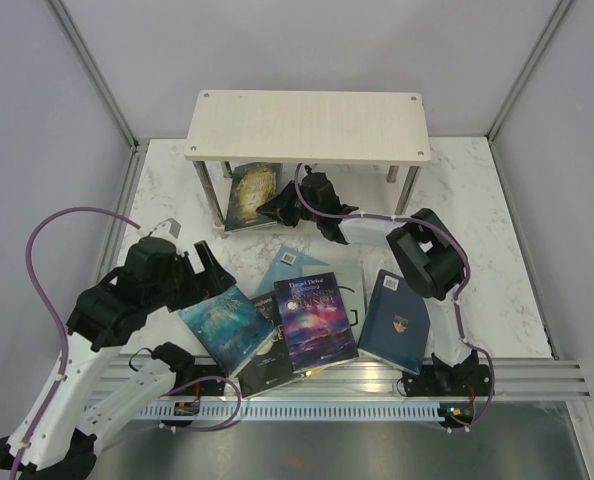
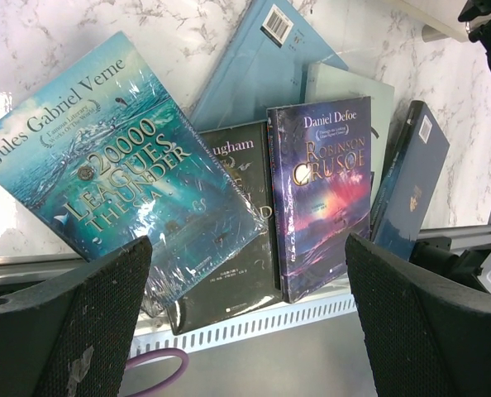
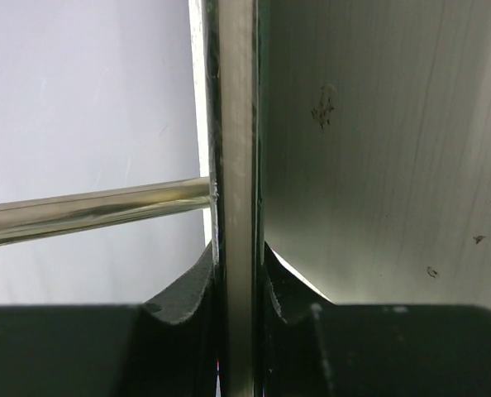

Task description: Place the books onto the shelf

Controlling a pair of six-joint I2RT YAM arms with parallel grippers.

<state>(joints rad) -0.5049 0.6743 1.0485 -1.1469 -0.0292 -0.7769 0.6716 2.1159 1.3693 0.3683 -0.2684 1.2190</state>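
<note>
The right pincer (image 1: 272, 210) pinches the green-gold paperback (image 1: 247, 195) by its thin edge, seemingly to lay it flat under the shelf (image 1: 307, 125) ahead, while the left pincer (image 2: 245, 248) gapes wide high above the teal Verne paperback (image 2: 105, 157).

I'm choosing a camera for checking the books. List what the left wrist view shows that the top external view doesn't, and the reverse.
Only the left wrist view: readable print on the teal book, Jules Gabriel Verne, 20,000 Leagues Under the Sea. Only the top external view: the top board of the shelf and the green-gold book beneath it, clamped by the right gripper. Both: the loose pile, including the purple book and the navy book, by the open left gripper.
</note>
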